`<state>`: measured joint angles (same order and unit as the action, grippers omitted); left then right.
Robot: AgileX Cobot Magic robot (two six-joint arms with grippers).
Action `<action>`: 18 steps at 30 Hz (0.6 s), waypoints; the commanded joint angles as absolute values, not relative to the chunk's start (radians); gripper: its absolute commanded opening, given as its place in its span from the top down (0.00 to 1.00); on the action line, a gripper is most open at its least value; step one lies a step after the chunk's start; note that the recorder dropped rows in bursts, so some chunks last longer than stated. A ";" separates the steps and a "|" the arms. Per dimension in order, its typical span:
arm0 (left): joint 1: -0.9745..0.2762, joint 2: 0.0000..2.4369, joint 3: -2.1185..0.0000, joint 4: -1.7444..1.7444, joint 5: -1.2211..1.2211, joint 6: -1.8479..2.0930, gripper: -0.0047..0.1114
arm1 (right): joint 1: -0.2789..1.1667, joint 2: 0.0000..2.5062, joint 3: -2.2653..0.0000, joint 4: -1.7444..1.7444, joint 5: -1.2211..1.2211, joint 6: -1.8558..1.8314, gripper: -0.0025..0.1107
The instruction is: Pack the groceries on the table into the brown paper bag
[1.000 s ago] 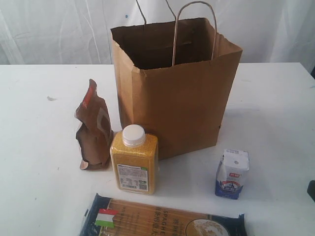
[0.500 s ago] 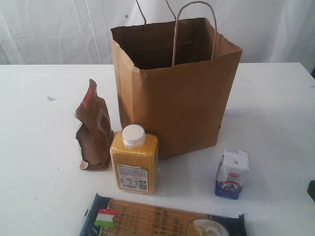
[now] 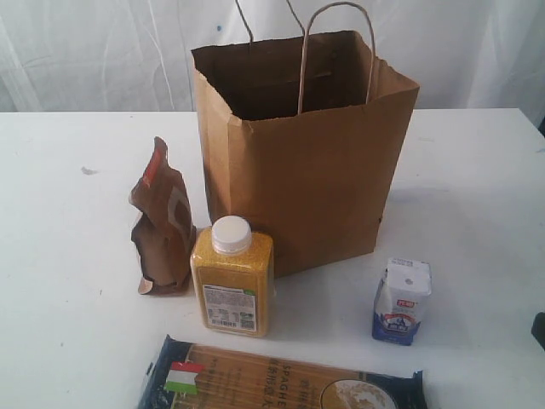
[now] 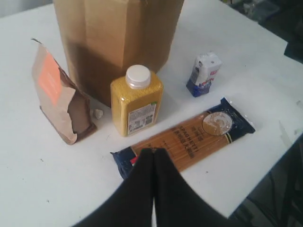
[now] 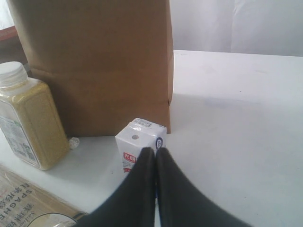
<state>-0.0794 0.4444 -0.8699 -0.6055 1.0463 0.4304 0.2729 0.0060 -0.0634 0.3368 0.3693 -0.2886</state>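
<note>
The brown paper bag stands open and upright at the back of the table. In front of it are the brown pouch with orange label, the yellow white-capped bottle, the white-blue carton and, at the near edge, the dark-blue spaghetti pack. My left gripper is shut and empty, held high, well short of the spaghetti pack. My right gripper is shut and empty, well short of the carton. No jars show. Neither gripper appears in the exterior view.
A tiny white lump lies between the pouch and the bottle, close to the bag. White curtains hang behind the table. The table edge runs close to the spaghetti pack.
</note>
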 commanded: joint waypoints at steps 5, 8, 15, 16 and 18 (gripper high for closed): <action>-0.095 0.667 -0.867 -0.760 1.064 0.642 0.82 | 0.268 0.000 -0.058 0.341 0.365 -0.284 0.98; -0.095 0.748 -0.865 -0.868 1.064 0.758 0.61 | 0.268 0.000 -0.058 0.341 0.365 -0.284 0.98; -0.152 0.932 -0.828 -0.901 0.901 0.973 0.44 | 0.268 0.000 -0.058 0.341 0.365 -0.284 0.98; -0.165 0.960 -0.828 -0.886 0.878 0.975 0.44 | 0.268 0.000 -0.058 0.341 0.365 -0.284 0.98; -0.191 1.014 -0.828 -0.878 0.838 0.979 0.44 | 0.268 0.000 -0.058 0.341 0.365 -0.284 0.98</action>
